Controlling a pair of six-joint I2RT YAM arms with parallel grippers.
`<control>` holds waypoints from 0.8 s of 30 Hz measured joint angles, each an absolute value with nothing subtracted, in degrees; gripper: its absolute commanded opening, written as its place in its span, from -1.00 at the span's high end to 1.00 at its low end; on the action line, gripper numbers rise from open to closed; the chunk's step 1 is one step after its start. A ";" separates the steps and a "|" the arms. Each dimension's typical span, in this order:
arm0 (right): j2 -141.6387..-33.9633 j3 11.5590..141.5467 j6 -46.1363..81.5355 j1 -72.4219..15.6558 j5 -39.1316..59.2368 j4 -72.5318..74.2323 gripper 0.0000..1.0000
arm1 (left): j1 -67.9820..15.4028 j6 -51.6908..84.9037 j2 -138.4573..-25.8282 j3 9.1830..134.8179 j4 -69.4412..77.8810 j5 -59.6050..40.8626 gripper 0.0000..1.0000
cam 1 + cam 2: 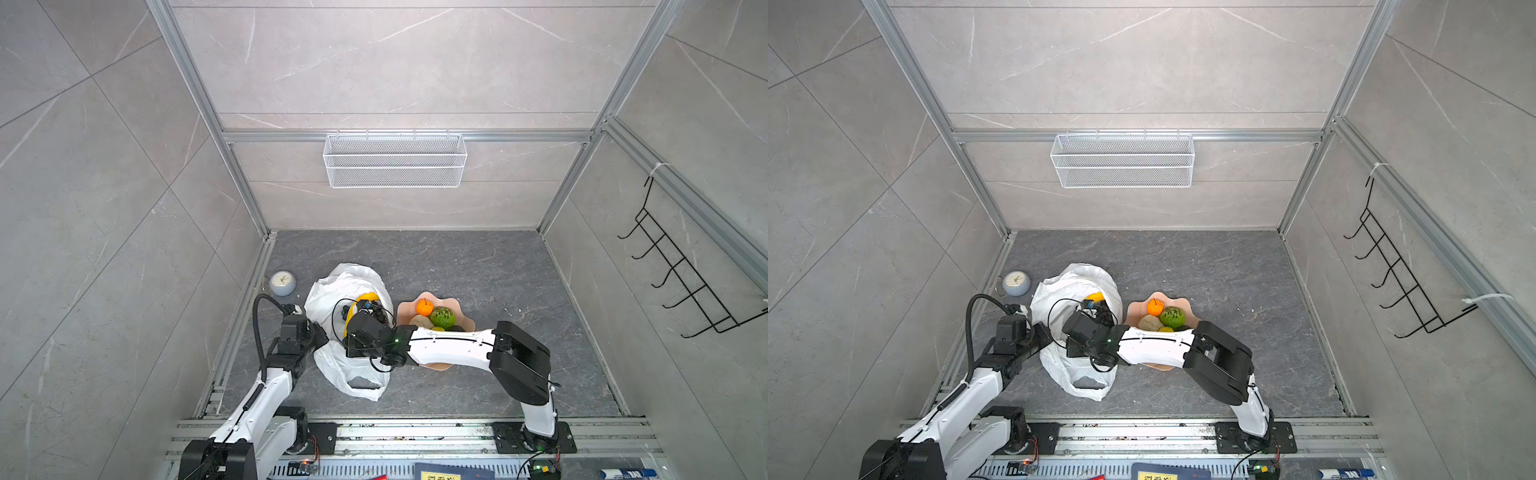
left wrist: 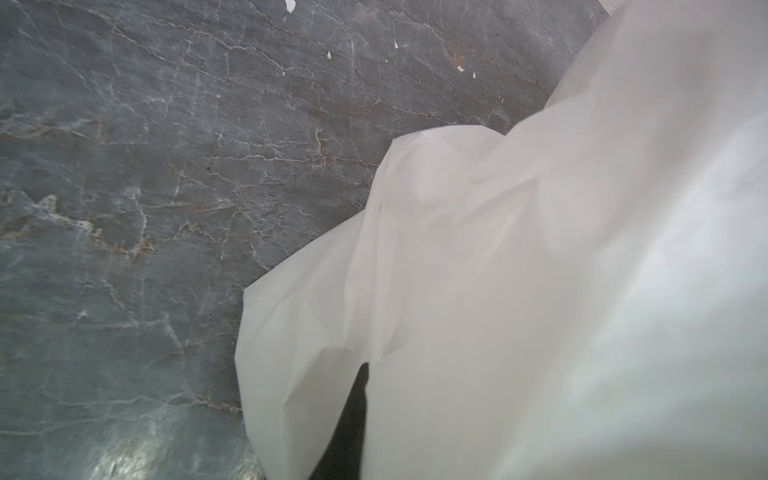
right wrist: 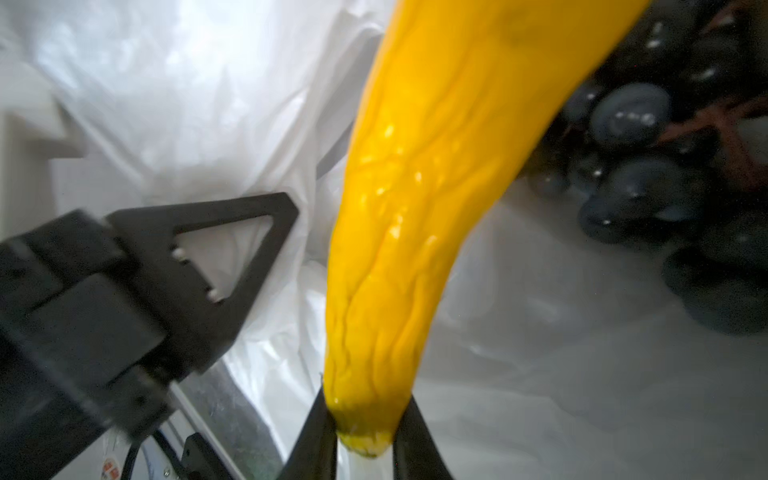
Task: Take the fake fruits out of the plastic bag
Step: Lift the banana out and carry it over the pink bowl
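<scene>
Right fingers (image 3: 320,432) pinch the end of the yellow banana (image 3: 415,208) inside the plastic bag (image 3: 187,83) — dark grape bunch (image 3: 648,166) beside it — while left fingers (image 3: 282,212) clamp the bag's edge.

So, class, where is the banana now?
In both top views the banana is inside the bag, left of the plate, its end pinched by the right end effector beside the grapes.

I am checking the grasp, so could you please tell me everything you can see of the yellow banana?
The banana is glossy, deep yellow plastic with moulded wrinkles, long and gently curved. One narrow end is pinched between the fingers of the right gripper; the rest extends inside the open plastic bag, beside the dark grape bunch. In both top views only a yellow arc of it shows in the bag's mouth.
</scene>
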State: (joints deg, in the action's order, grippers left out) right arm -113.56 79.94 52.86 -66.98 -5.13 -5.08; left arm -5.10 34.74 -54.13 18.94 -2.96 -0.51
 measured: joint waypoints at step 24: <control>-99.24 73.23 40.86 -75.29 -12.36 -16.99 0.67 | -5.10 34.74 -54.46 18.94 -2.98 -0.49 0.73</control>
